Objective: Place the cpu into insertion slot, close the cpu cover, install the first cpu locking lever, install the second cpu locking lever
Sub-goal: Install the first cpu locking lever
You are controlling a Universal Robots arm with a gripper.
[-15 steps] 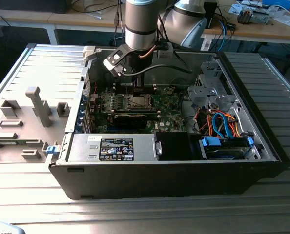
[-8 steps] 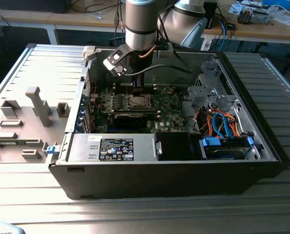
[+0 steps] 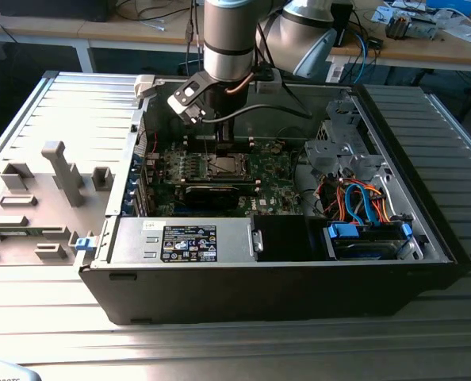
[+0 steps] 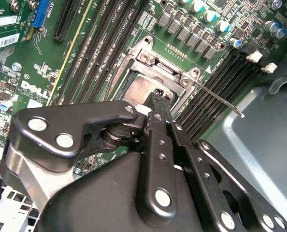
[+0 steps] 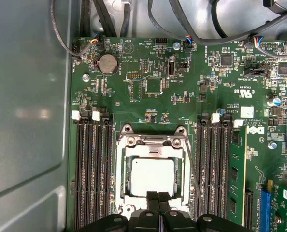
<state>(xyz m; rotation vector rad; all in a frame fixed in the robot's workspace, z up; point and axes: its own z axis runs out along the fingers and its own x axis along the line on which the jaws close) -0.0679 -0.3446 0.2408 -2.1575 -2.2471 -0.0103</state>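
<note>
Clenched on nothing, the tool (image 5: 158, 197) had its fingertips meeting at one edge of the cpu cover (image 5: 153, 151). This lay flat around the cpu (image 5: 153, 175), seated in the insertion slot (image 5: 120, 174). Beyond, a thin locking lever (image 4: 221, 100) angled out over the green motherboard (image 5: 153, 67).

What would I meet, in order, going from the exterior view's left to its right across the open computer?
The grey side panel → blue clip → insertion slot → blue drive bay.
</note>
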